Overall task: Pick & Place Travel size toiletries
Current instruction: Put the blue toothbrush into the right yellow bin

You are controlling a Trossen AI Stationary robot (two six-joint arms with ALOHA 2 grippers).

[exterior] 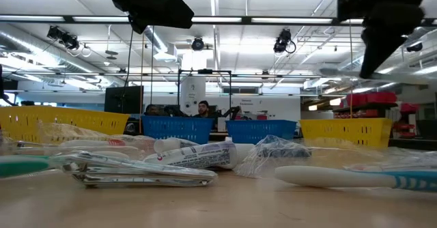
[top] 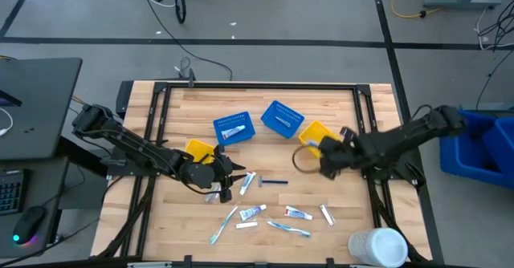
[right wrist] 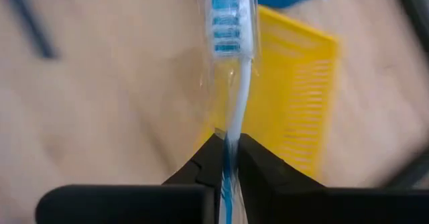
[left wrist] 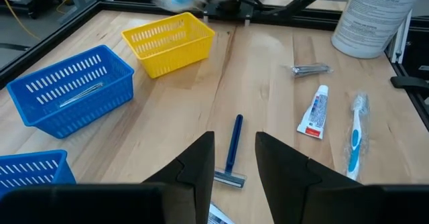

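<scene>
Pinching a wrapped toothbrush [right wrist: 231, 83] around its middle, the right gripper [right wrist: 228, 158] has its fingers closed almost together on it, and the brush stands out past them with its blue-bristled head over the edge of a yellow mesh basket [right wrist: 301, 96]. It looks light and stiff, but the clear wrapper is probably slick, so even a grip near the middle may let it swivel. From above, that gripper [top: 328, 157] sits just beside the right-hand yellow basket [top: 315, 130]. The left gripper [left wrist: 233, 158] hovers with its fingers partly apart and empty above a dark blue razor [left wrist: 231, 150], which lies flat on the wood. Near it lie a small white tube [left wrist: 315, 111] and another wrapped toothbrush [left wrist: 355, 133]. The rest of the toiletries [top: 265, 213] are scattered along the front of the wooden table [top: 337, 192]. Two blue baskets [top: 259, 123] stand farther back, and a large white cylinder [top: 377, 246] sits at the front right corner. Beyond lies grey floor with loose cables and an open workshop.
</scene>
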